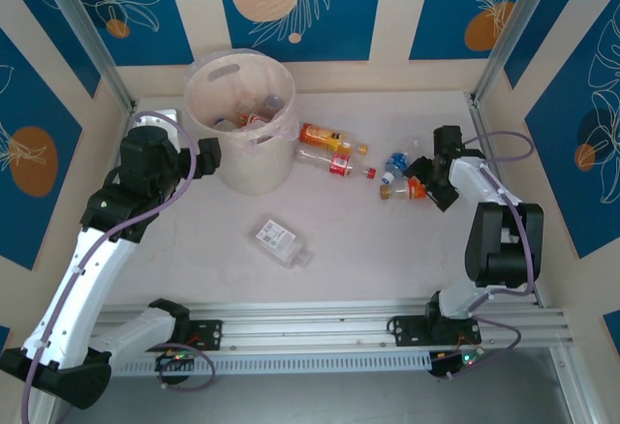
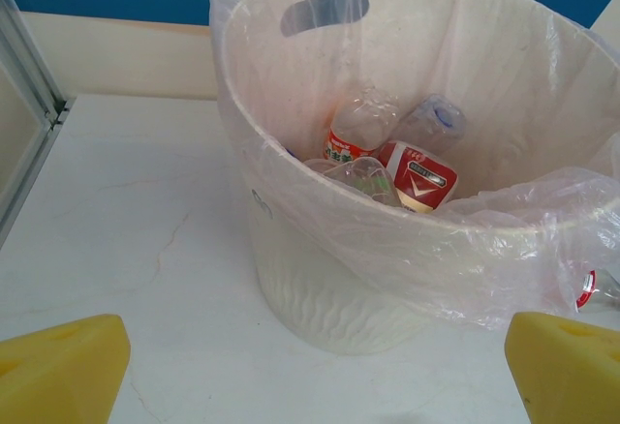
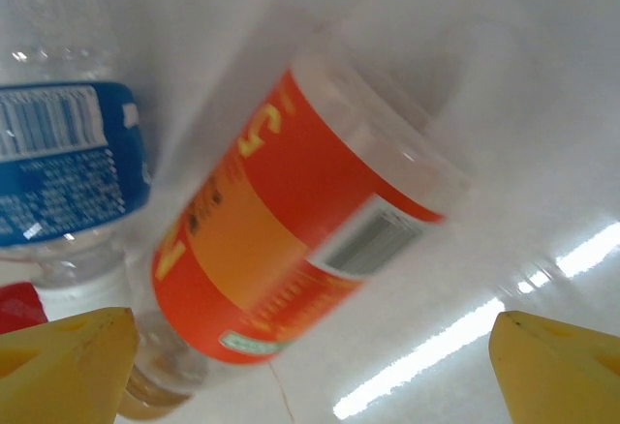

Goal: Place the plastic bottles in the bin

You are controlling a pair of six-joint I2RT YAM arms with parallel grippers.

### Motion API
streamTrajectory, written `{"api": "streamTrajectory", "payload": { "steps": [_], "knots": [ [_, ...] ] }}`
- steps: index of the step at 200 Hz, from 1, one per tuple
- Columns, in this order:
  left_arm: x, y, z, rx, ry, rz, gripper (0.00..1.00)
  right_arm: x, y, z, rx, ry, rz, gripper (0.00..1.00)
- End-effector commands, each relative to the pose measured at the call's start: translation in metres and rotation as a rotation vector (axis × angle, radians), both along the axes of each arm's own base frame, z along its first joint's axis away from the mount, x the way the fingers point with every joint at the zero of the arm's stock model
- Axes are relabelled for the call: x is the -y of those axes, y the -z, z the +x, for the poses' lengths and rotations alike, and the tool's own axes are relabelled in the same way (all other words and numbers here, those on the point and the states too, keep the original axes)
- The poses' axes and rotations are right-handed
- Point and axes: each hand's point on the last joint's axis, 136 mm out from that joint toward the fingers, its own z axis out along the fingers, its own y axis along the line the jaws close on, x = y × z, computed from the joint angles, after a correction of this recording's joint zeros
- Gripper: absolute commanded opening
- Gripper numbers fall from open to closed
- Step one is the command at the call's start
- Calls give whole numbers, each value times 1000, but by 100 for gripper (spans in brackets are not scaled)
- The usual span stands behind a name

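1. Top external view.
   - The bin (image 1: 254, 167) stands upright at the far left of the tabletop (image 1: 387, 250), just beside the left gripper (image 1: 207, 152).
   - Loose plastic bottles lie on their sides. A white-labelled bottle (image 1: 279, 240) is alone mid-tabletop, and a red-labelled bottle (image 1: 335, 162) lies right of the bin.
   - The orange bottle (image 1: 407, 190) is at the right gripper (image 1: 424, 178). Its long axis runs roughly left-right, cap toward the bin.
2. Left wrist view.
   - The fingers (image 2: 58, 376) are wide apart with nothing between them.
   - The bin wall (image 2: 320, 288) is close ahead, and the binned bottles (image 2: 387, 158) lie heaped inside the liner.
3. Right wrist view.
   - The fingers (image 3: 68, 361) are spread wide and not clamped.
   - The orange bottle (image 3: 281, 230) lies diagonally from lower left to upper right, beside a blue-labelled bottle (image 3: 68, 153).
   - Handling, as a judgement: light, thin-walled, crushable, smooth and prone to rolling. Take hold across the labelled mid-body, square to the long axis, with modest squeeze.
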Motion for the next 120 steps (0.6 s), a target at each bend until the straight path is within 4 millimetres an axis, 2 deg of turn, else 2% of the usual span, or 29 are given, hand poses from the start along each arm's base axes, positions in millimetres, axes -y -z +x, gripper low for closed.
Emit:
{"api": "streamTrajectory", "payload": {
  "steps": [1, 35, 85, 120],
  "knots": [
    [-2, -3, -3, 12, -1, 4, 99, -4, -9, 23, 49, -3, 31, 94],
    [-4, -6, -5, 19, -5, 5, 100, -1, 0, 32, 24, 1, 34, 94],
    [-5, -10, -6, 27, -8, 8, 100, -3, 18, 22, -32, 24, 41, 92],
    [-5, -11, -6, 30, -8, 5, 99, -3, 32, 23, -58, 16, 45, 90]
  ]
}}
